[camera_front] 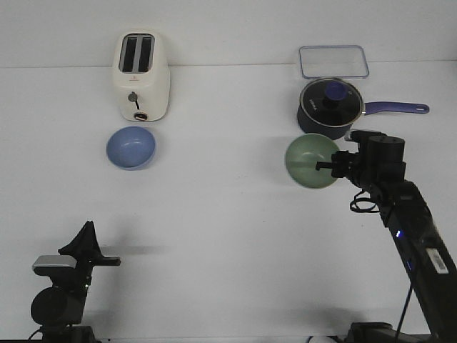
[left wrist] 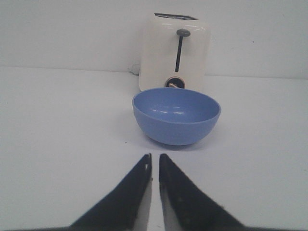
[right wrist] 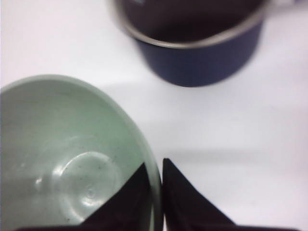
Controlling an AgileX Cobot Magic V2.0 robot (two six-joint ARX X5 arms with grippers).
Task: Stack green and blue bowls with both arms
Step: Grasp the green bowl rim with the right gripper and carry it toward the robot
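Observation:
The green bowl (camera_front: 309, 162) is tilted and lifted above the table at the right, in front of the saucepan. My right gripper (camera_front: 323, 165) is shut on its rim, one finger inside and one outside; the right wrist view shows the bowl (right wrist: 62, 159) and the gripper (right wrist: 155, 166) pinching its wall. The blue bowl (camera_front: 131, 147) sits upright on the table at the left, just in front of the toaster. My left gripper (camera_front: 89, 232) is held above the table at the near left, far from it. In the left wrist view the blue bowl (left wrist: 176, 114) lies ahead of the shut, empty left gripper (left wrist: 155, 158).
A cream toaster (camera_front: 141, 76) stands behind the blue bowl. A dark navy saucepan (camera_front: 331, 107) with a lid and long blue handle sits just behind the green bowl. A clear plastic container (camera_front: 333, 61) lies at the back right.

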